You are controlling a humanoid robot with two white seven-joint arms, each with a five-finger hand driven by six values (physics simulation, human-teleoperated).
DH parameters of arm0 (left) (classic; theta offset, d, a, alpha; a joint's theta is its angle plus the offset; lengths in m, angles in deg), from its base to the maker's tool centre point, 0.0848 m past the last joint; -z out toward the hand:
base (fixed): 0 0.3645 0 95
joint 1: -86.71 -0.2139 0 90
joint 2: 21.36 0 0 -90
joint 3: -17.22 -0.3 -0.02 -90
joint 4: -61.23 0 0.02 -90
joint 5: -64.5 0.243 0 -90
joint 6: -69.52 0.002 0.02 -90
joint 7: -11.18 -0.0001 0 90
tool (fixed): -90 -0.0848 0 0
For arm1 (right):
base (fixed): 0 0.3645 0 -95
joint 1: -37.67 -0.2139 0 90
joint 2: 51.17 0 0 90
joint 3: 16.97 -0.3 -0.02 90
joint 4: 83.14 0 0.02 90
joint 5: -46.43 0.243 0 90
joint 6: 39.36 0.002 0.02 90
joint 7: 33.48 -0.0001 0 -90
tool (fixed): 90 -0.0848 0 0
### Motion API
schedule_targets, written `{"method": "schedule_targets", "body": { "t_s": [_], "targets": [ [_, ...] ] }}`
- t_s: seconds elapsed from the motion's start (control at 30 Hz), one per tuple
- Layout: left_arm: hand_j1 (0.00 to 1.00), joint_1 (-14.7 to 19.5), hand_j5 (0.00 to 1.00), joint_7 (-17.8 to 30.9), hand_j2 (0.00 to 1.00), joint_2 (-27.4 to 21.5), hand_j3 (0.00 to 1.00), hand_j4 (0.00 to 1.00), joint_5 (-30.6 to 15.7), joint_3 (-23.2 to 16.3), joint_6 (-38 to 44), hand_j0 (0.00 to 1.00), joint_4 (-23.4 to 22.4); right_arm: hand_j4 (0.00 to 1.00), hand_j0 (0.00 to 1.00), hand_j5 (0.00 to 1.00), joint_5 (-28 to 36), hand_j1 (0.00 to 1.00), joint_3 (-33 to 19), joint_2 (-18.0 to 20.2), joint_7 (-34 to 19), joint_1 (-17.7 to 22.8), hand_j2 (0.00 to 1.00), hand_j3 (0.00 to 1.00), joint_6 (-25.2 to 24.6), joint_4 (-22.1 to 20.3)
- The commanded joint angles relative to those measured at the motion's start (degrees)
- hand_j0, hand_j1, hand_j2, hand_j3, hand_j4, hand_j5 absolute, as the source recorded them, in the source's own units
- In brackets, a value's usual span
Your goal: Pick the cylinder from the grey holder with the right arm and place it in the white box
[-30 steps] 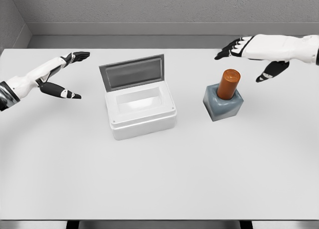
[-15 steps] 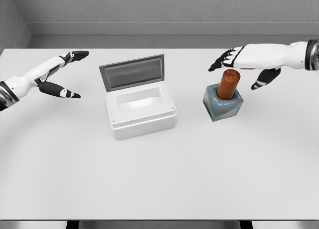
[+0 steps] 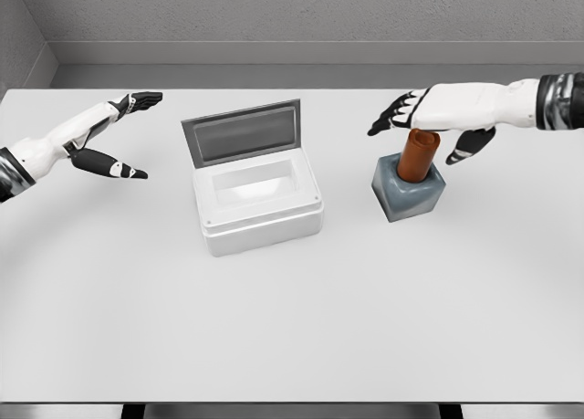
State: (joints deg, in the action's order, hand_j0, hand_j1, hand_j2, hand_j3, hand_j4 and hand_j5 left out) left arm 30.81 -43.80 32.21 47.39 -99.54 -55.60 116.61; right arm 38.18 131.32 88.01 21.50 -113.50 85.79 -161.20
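An orange-brown cylinder [image 3: 418, 158] stands upright in a grey holder [image 3: 409, 189] right of the table's middle. My right hand [image 3: 429, 127] hovers just over the cylinder's top, open, its fingers [image 3: 388, 118] spread to the left and the thumb [image 3: 467, 147] hanging to the right of the cylinder. The top of the cylinder is partly covered by the palm. A white box [image 3: 258, 203] with its grey lid [image 3: 243, 132] raised stands left of the holder. My left hand [image 3: 119, 136] rests open at the far left.
The white table [image 3: 292, 319] runs to a grey back wall. Nothing else lies on it.
My right hand has moved left and slightly down, from beyond the cylinder's right to directly above its top. The left arm, box and cylinder have not moved.
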Motion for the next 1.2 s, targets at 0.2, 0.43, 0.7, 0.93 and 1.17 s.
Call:
{"method": "schedule_targets", "body": {
  "t_s": [0.2, 0.43, 0.7, 0.93, 1.17],
  "targets": [
    [1.00, 0.0, 1.00, 0.0, 1.00, 0.0, 1.00, 1.00, -0.5, 0.0, 0.1, 1.00, 0.0, 1.00, 1.00, 1.00, -0.5, 1.00, 0.3, 0.5, 0.0, 0.1, 1.00, 1.00, -0.2, 0.1],
    [1.00, -0.1, 1.00, 0.0, 1.00, 0.0, 1.00, 1.00, -0.5, 0.0, 0.1, 1.00, -0.2, 1.00, 1.00, 1.00, -2.7, 1.00, 0.7, 0.5, 0.0, 0.0, 1.00, 1.00, -0.2, 0.1],
    [1.00, 0.0, 1.00, 0.0, 1.00, 0.0, 1.00, 1.00, -0.4, 0.0, 0.1, 1.00, -0.5, 1.00, 1.00, 1.00, -2.7, 1.00, 1.0, 0.5, 0.0, -0.1, 1.00, 1.00, -0.2, 0.1],
    [1.00, 0.0, 1.00, 0.0, 1.00, -0.1, 1.00, 1.00, -0.4, 0.0, 0.1, 1.00, -0.5, 0.94, 0.94, 0.94, -2.7, 0.94, 1.0, 0.7, 0.0, -0.1, 0.94, 0.94, -0.2, 0.0],
    [1.00, 0.1, 1.00, 0.0, 1.00, 0.0, 1.00, 1.00, -0.5, 0.0, 0.1, 1.00, -0.9, 0.89, 0.89, 0.89, -2.7, 0.89, 1.7, 0.7, 0.0, -0.1, 0.89, 0.89, -0.2, -0.3]
  ]
}}
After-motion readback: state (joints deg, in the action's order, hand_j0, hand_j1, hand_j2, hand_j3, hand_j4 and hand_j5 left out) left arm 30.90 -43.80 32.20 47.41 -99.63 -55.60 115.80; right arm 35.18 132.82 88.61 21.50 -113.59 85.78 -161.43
